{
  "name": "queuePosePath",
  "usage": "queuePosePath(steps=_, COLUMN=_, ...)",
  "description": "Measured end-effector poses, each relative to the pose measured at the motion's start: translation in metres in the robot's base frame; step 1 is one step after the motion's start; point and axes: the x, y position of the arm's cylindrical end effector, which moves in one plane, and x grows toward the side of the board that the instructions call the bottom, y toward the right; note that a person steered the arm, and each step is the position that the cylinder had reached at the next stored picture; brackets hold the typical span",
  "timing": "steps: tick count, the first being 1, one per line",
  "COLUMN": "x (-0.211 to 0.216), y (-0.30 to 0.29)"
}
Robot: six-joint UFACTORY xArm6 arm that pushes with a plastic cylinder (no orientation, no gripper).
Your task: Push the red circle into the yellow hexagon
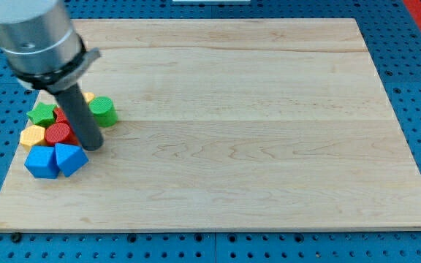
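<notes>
My tip (pixel 93 147) down on board, holding nothing, touching view's-right edge of red circle (pixel 58 133). Yellow hexagon (pixel 32 136) just beyond, on circle's view's-left side, seemingly already touching. Push direction needed: toward view's left.

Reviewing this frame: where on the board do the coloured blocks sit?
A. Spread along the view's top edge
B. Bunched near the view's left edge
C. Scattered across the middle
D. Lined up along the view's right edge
B: the red circle, yellow hexagon, green star and two blue blocks cluster at the view's left, with my tip just right of the red circle.
</notes>
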Motion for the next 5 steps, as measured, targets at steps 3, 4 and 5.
queuePosePath(steps=3, x=0.126, y=0.081)
queuePosePath(steps=4, x=0.126, y=0.009)
queuePosePath(steps=5, x=0.126, y=-0.089)
